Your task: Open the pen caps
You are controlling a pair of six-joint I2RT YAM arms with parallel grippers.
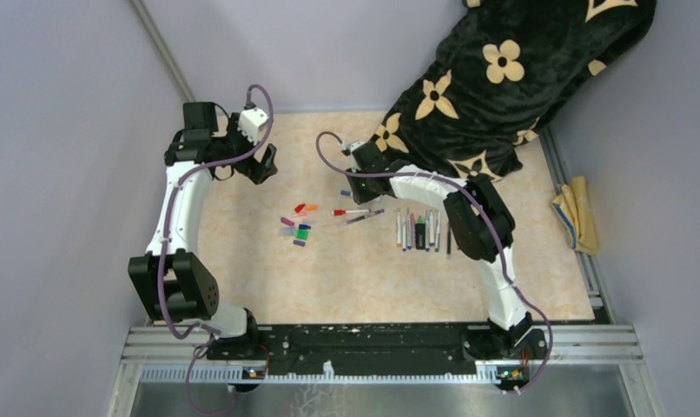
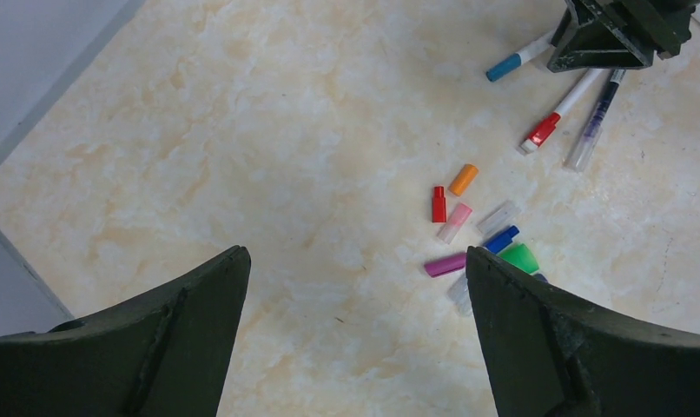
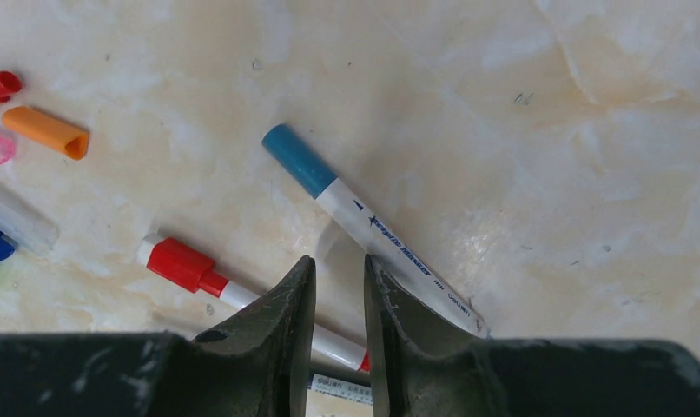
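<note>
Cream marble-patterned bench (image 1: 373, 287). The left gripper (image 2: 355, 256) is hanging near the far left corner, jaws spread wide and holding nothing. The right gripper (image 3: 338, 261) is hovering mid-bench toward the far edge, jaws narrowed to a slit; it is gripping nothing. Just beside it is lying a slim white pen (image 3: 390, 243) with a blue plastic cap (image 3: 299, 161): probably light, stiff and slippery, best pinched at barrel and cap separately. Loose coloured caps (image 2: 463, 179) are lying left of centre.

left claw (image 2: 355, 261): wide open, raised | right claw (image 3: 338, 265): low, jaws narrowly apart
</note>
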